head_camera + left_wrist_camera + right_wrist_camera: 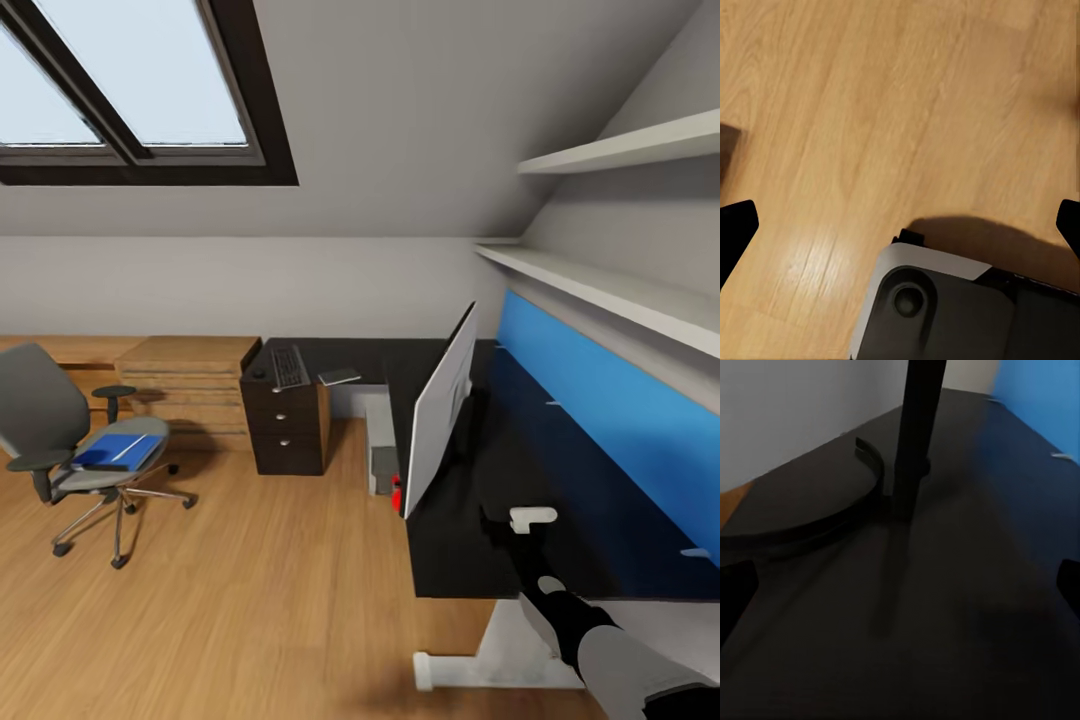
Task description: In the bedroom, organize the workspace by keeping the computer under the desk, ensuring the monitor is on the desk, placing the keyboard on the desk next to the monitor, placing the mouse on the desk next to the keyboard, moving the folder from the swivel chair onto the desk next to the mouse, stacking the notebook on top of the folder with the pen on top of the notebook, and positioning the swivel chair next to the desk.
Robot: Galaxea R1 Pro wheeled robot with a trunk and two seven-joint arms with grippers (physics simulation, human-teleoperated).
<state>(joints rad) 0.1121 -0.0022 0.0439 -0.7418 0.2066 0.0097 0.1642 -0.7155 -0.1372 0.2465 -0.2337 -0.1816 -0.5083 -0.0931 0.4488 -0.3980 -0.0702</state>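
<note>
Attic bedroom, sloped grey-white walls, black-framed skylight (130, 90) overhead, light wood plank floor (240, 600). L-shaped black-topped desk (560, 480) with blue back panel (620, 410) runs along the right wall. Wide flat monitor (440, 420), light-grey back showing, stands on the desk edge-on to the head camera; its black stand and round foot (832, 521) show close in the right wrist view. Right gripper (530, 522) hovers over the desk top just beside the monitor, fingers spread apart, holding nothing. Left gripper (900, 225) hangs over bare floor, fingertips wide apart, empty. Slim dark keyboard (289, 367) lies on the far desk wing above the black drawers (285, 425); thin grey notebook (339, 377) near it. Light-grey tower computer (381, 450) sits under the desk. Grey swivel chair (60, 430) stands well apart on the floor, bright-blue folder (115, 450) on its seat.
</note>
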